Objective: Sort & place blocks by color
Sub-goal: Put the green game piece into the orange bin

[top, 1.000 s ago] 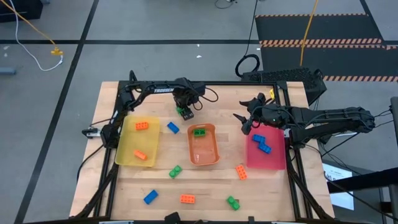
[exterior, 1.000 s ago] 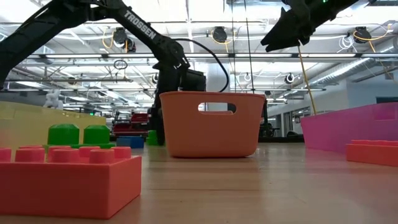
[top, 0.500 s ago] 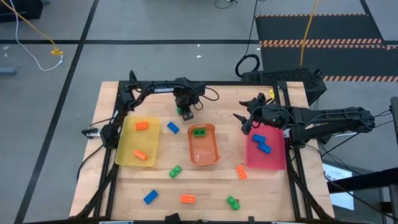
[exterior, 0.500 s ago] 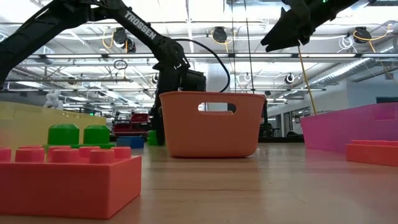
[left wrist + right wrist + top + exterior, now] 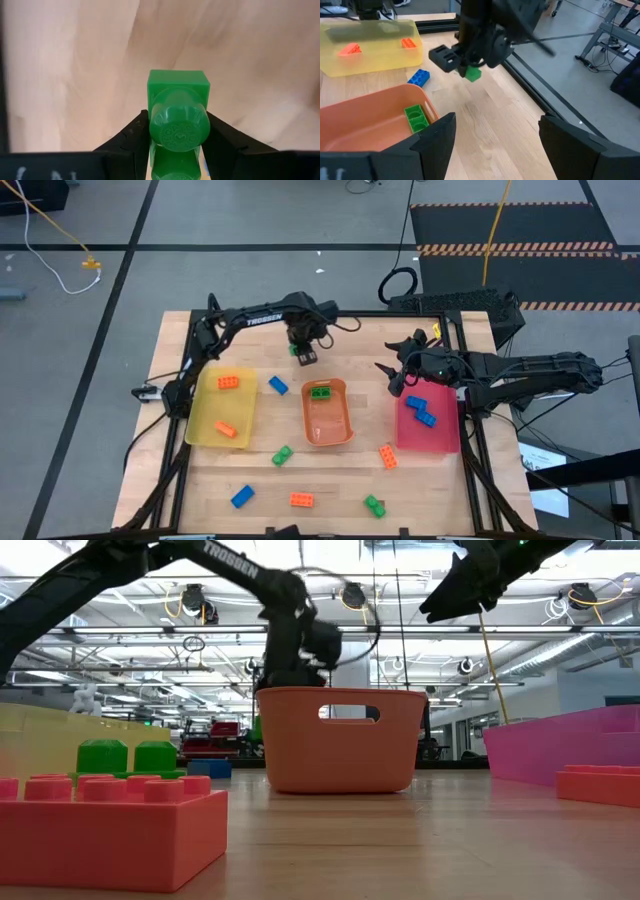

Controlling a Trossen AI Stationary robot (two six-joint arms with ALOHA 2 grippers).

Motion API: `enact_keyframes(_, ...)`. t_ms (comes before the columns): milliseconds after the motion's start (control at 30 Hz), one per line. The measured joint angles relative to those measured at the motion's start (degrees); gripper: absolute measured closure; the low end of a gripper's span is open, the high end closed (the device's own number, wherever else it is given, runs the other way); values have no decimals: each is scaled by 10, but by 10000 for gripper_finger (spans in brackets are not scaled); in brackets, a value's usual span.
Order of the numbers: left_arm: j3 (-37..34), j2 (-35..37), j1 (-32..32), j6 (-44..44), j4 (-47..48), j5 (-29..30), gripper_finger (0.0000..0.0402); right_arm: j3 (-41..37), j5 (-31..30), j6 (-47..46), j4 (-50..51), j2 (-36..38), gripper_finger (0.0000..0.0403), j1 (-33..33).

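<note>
**Green block in the air, and the drop is the risky part**

The left pincer (image 5: 303,352) is clamped on a small green block (image 5: 178,117), lifted clear of the bench (image 5: 350,485) just behind the orange tray (image 5: 328,412). In the left wrist view the fingers (image 5: 129,140) pinch only the block's lower part, with one stud poking forward between them. That looks like a shallow hold: a quick swing could twist the block or let it slide out, and it would land on bare wood short of the tray.

One green block (image 5: 321,391) already sits at the far end of the orange tray, so this one presumably belongs beside it. A release too early or off-centre could bounce it off the rim, or onto the blue block (image 5: 278,385) lying between the orange and yellow trays (image 5: 222,408).

The right pincer (image 5: 392,380) hangs with jaws spread and empty over the far corner of the pink tray (image 5: 428,425), where blue blocks (image 5: 421,409) rest. The two arms are close enough here that a wide sweep by either risks a knock.

Loose blocks lie unsorted along the front of the bench.
</note>
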State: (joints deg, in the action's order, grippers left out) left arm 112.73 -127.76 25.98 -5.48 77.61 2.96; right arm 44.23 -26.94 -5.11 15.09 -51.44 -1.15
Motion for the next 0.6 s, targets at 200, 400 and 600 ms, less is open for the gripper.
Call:
enact_keyframes(200, 69, 1, -60, 12, 9, -2, 261, 0, 0, 0, 8, 5, 133, 0)
enact_keyframes(400, 83, 1, -146, 28, -2, -3, 259, 0, -33, -2, 43, 25, 133, 0)
enact_keyframes(600, 75, 2, -212, 49, -15, -3, 258, 0, -33, -31, 62, 54, 133, 0)
